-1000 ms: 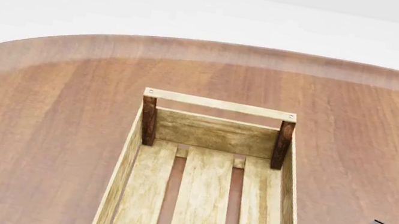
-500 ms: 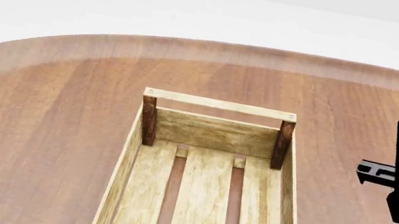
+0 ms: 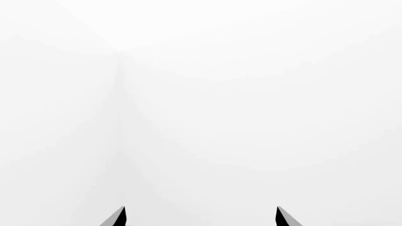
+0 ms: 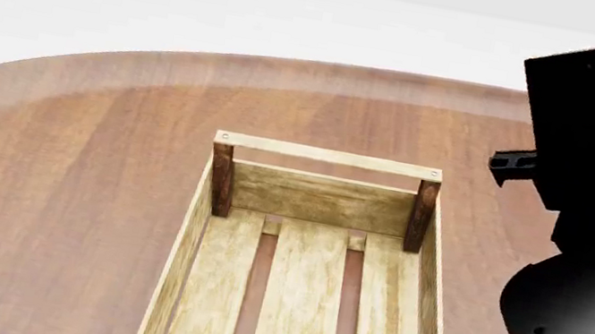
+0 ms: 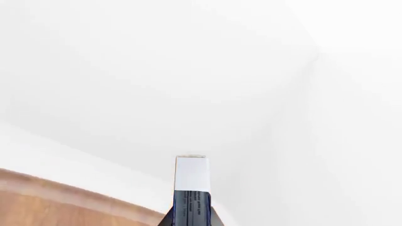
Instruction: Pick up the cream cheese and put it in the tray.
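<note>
White walls surround a round wooden table (image 4: 65,183). My right gripper (image 5: 191,217) clamps the cream cheese (image 5: 191,174) edge-on, its long axis running straight out from the fingers, raised above the table's right side. My left gripper (image 3: 199,217) stands spread, holding nothing. The slatted tray (image 4: 317,198) lies lengthwise, mid-table.

bright even light | soft shadows | sharp renders | walls washed white

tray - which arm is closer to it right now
Right. The right arm rises just beside the tray, at its right side. The left gripper faces only white background, with no tray near it.
</note>
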